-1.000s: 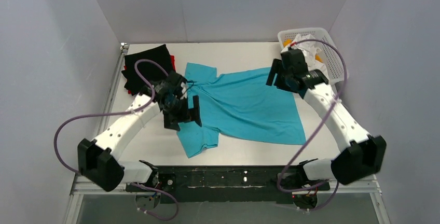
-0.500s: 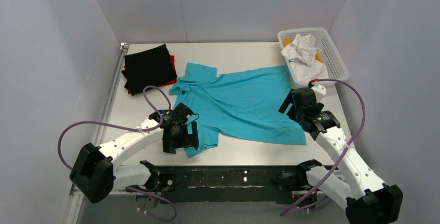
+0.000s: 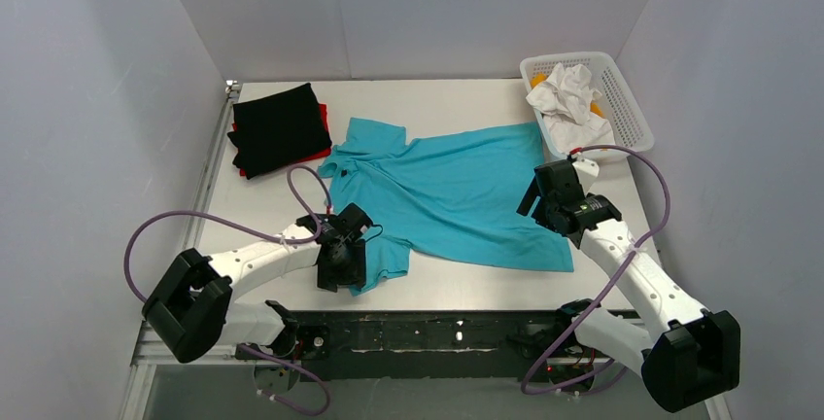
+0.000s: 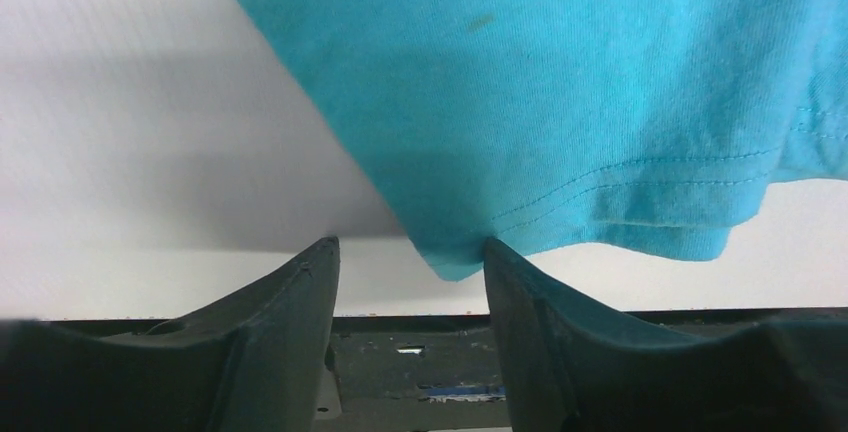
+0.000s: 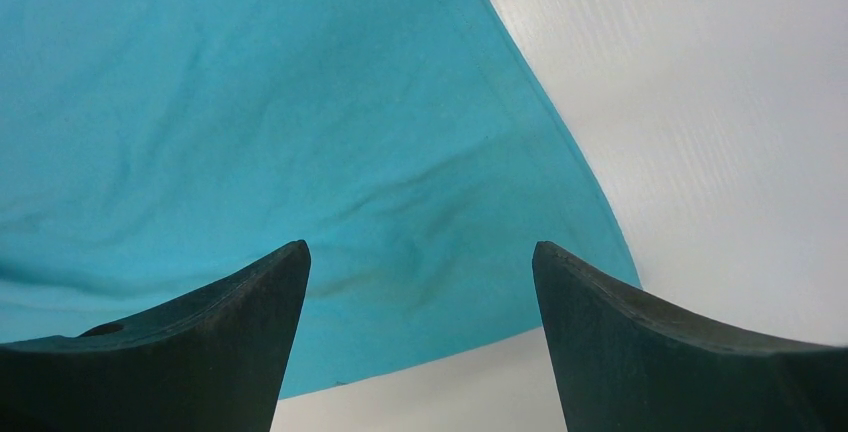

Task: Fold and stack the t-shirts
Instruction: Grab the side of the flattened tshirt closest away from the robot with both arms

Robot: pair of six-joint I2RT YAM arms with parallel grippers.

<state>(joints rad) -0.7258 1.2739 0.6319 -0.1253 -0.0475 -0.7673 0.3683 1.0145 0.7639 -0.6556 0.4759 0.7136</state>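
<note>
Centrally, turquoise t-shirt (image 4: 560, 102) sleeve corner, between left end effector (image 4: 410, 245) tips

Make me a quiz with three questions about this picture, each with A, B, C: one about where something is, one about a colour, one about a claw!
1. Where is the white basket?
A. Far right corner of the table. B. Far left corner. C. Near edge, in the middle.
2. What colour is the spread-out shirt?
A. Red. B. Turquoise. C. Yellow.
3. How is the right claw?
A. Shut on the basket. B. Shut tight on nothing. C. Open above the spread-out shirt's corner.
Answers: 1 A, it stands at the far right corner; 2 B, the flat cloth is turquoise; 3 C, its wrist view shows jaws apart with cloth below.
</note>
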